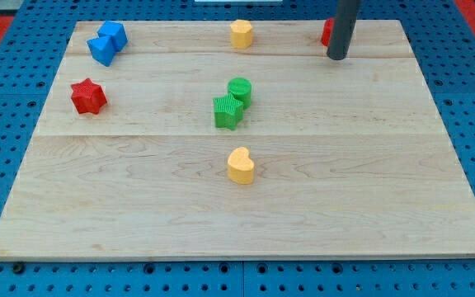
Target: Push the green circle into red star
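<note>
The green circle (240,89) sits near the board's middle, touching a green star (228,112) just below and left of it. The red star (88,96) lies far to the view's left, well apart from the circle. My tip (336,57) rests on the board near the view's top right, well to the right of and above the green circle, touching no block I can make out.
Two blue blocks (107,43) touch each other at the top left. A yellow block (241,34) is at the top middle. A yellow heart-like block (240,166) lies below the green pair. A red block (326,32) is partly hidden behind the rod. The wooden board (386,190) lies on a blue pegboard.
</note>
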`<action>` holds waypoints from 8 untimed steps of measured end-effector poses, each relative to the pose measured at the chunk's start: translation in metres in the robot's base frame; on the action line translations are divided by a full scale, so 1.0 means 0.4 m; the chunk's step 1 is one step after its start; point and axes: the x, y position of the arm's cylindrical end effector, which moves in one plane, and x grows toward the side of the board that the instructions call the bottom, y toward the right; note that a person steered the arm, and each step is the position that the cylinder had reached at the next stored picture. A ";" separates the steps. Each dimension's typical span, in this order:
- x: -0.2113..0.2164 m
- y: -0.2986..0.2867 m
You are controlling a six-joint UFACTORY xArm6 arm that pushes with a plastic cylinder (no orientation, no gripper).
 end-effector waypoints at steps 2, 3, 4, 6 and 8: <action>0.097 -0.159; 0.191 -0.286; 0.181 -0.365; 0.181 -0.737; 0.161 -0.768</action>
